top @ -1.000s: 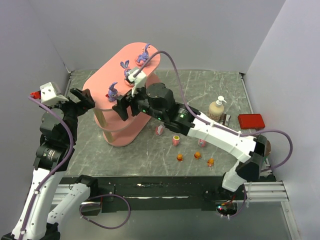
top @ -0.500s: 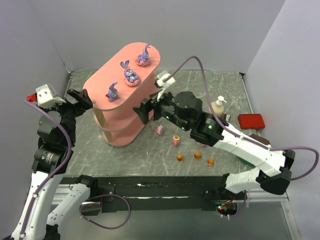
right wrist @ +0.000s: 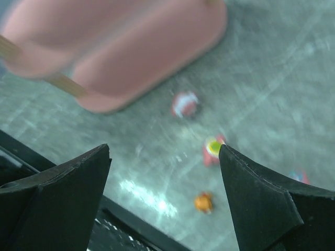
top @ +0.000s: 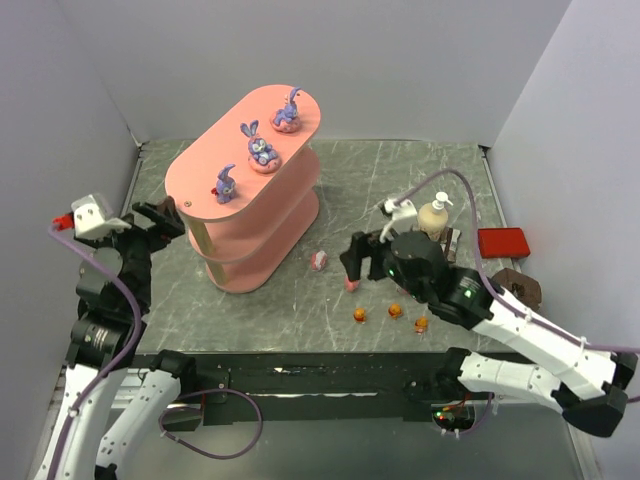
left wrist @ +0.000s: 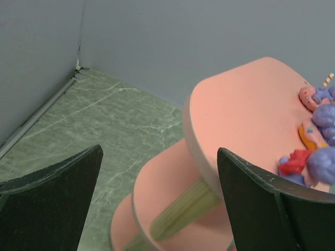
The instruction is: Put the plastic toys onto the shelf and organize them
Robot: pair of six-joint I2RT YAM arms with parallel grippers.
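On shelf [top: 245, 205] top, three purple bunnies [top: 262, 150]; left fingers [left wrist: 52, 209] apart beside it, right fingers [right wrist: 57, 198] apart over table toys [top: 319, 260]

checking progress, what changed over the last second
The right gripper pulled away from the shelf, down over the loose toys on the table, open and empty. The left gripper eased back slightly, open. The three bunnies on top stayed put.
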